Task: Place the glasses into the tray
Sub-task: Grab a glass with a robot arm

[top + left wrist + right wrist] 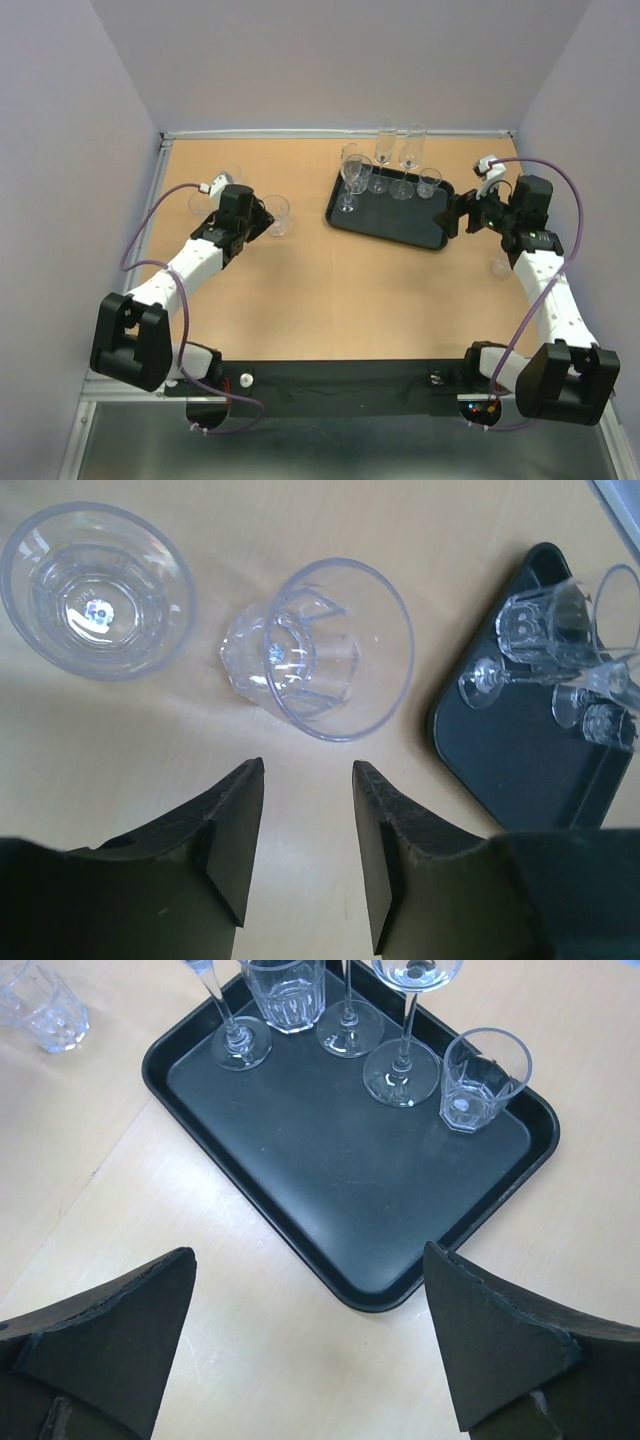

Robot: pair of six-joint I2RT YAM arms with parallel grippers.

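Note:
The black tray (400,222) lies at the back right of the table and holds several clear glasses, three stemmed ones and two tumblers; the right wrist view shows a stemmed one (402,1065) and a small tumbler (480,1080) on it. My left gripper (263,219) is open and empty, and a faceted tumbler (330,650) stands just ahead of its jaws. A second tumbler (95,590) stands to its left. My right gripper (310,1255) is open wide and empty, hovering over the table at the tray's near corner (375,1295).
One more glass (500,266) stands on the table beside my right forearm. A glass (45,1005) shows at the top left of the right wrist view. Grey walls enclose the wooden table on three sides.

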